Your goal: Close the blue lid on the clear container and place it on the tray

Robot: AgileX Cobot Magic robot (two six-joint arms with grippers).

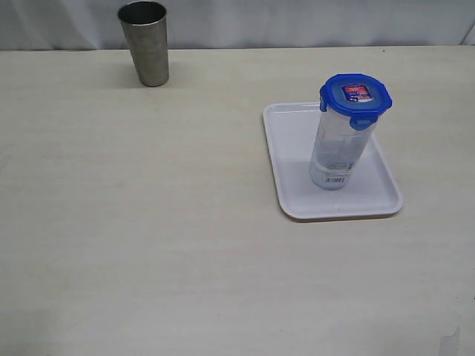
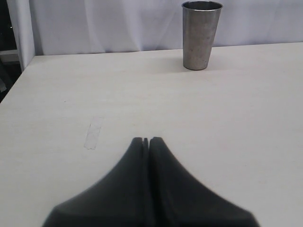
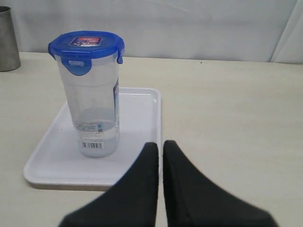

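The clear container [image 1: 338, 152] stands upright on the white tray [image 1: 293, 163], with the blue lid [image 1: 355, 96] sitting on its top. The right wrist view shows the same container [image 3: 94, 106], lid [image 3: 86, 45] and tray [image 3: 137, 137] just ahead of my right gripper [image 3: 161, 144], which is shut, holds nothing and is apart from them. My left gripper [image 2: 146, 140] is shut and empty over bare table, far from the tray. Neither gripper appears in the exterior view.
A tapered grey steel cup [image 1: 146, 42] stands at the back left of the table, also seen as the cup [image 2: 200, 34] in the left wrist view. A white curtain closes the far edge. A faint tape mark [image 2: 93, 133] lies on the table.
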